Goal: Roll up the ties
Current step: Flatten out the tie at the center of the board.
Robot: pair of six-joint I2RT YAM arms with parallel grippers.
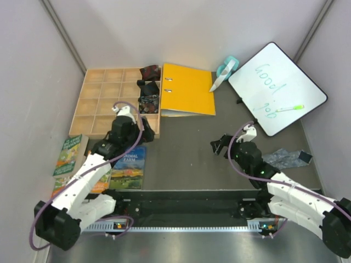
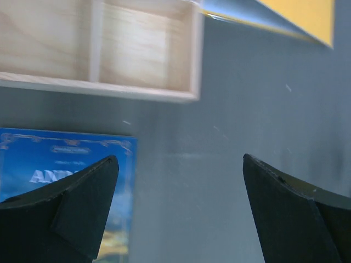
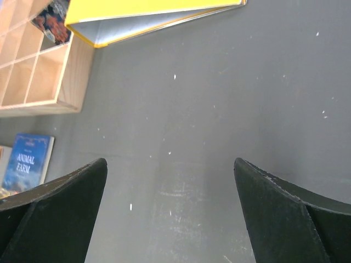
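Both grippers are found with jaws spread wide and nothing held: the left gripper (image 2: 178,161) by the near right corner of the pale wooden compartment tray (image 1: 104,93), the right gripper (image 3: 169,164) mid-table. The flat silvery grey-blue fabric necktie (image 1: 285,159) is located right of the right gripper, beside that arm, long axis roughly left to right, one end apparently hidden by the arm. The right arm is judged nearer. Lodged in the tray's right column: a dark red roll (image 1: 149,71), a black roll (image 1: 146,87) and a dark speckled roll (image 1: 148,103).
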